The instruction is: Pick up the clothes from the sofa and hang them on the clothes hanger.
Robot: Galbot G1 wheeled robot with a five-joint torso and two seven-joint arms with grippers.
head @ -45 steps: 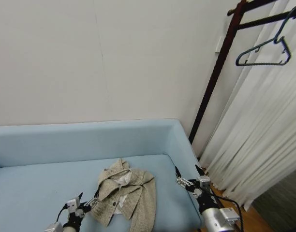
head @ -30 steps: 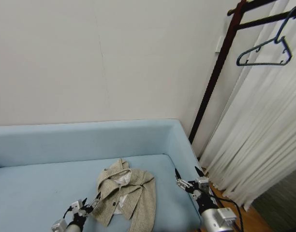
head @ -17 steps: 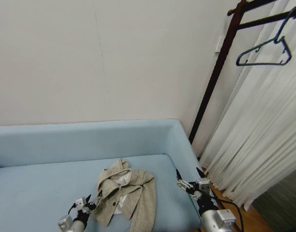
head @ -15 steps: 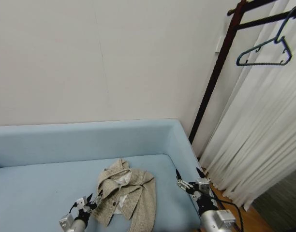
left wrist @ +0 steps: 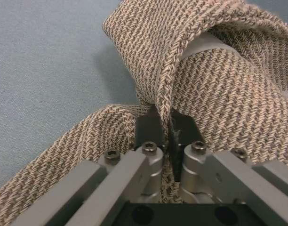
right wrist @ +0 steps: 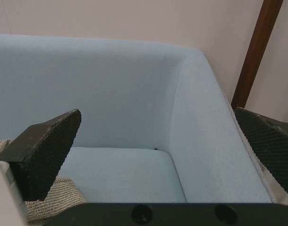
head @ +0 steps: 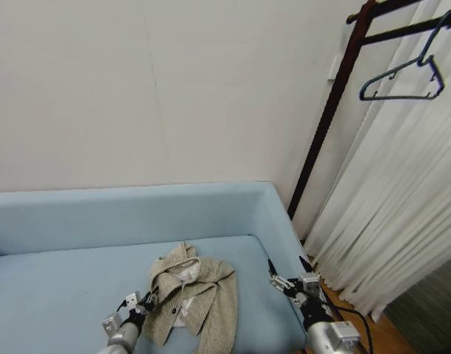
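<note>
— Knitwear like that, how will it handle?
— Soft, light and floppy, I'd judge. At lower centre, the left gripper (left wrist: 166, 132) is pinched onto a fold of the beige knit cardigan (head: 200, 295), which lies on the blue sofa (head: 78, 221). A grip nearer the collar should sag less.
— And the right gripper (head: 288, 284)?
— Lower right, spread wide, empty. The hanger (head: 402, 77) hangs at upper right.

A beige, coarse-knit cardigan (head: 200, 295) lies crumpled on the seat of the pale blue sofa (head: 56, 291), toward the seat's right end. Its collar points at the backrest and a white layer shows at the neck. The left gripper (left wrist: 166, 123) pinches a fold of its edge. A dark blue clothes hanger (head: 401, 77) hangs by its hook from the dark wooden rack (head: 330, 110) beside the sofa.
</note>
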